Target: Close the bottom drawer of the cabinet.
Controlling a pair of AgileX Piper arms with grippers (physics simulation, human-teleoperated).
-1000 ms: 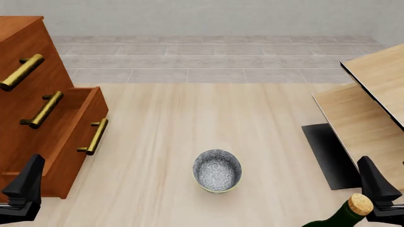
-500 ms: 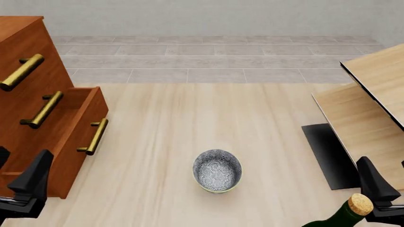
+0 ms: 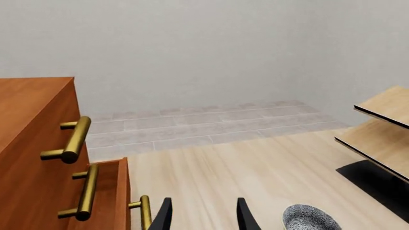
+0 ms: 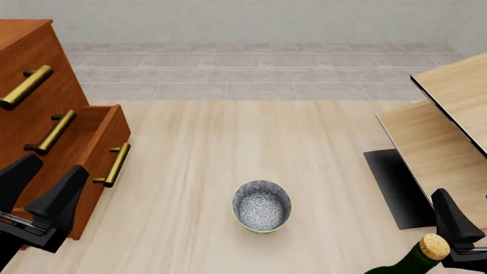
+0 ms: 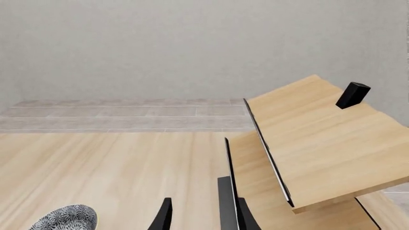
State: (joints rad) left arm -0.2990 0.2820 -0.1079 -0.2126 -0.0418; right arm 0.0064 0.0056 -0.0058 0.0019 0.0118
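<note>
Bottom drawer standing pulled out of the cabinet at the tabletop's left edge, left fingers hovering spread just before its front, right fingers spread, gripping nothing.

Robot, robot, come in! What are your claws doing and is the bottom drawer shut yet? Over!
Left claw open, empty, by the drawer front. Right claw open, empty. Bottom drawer sticking out of cabinet. Nothing blocking it; bowl off to the side.
</note>
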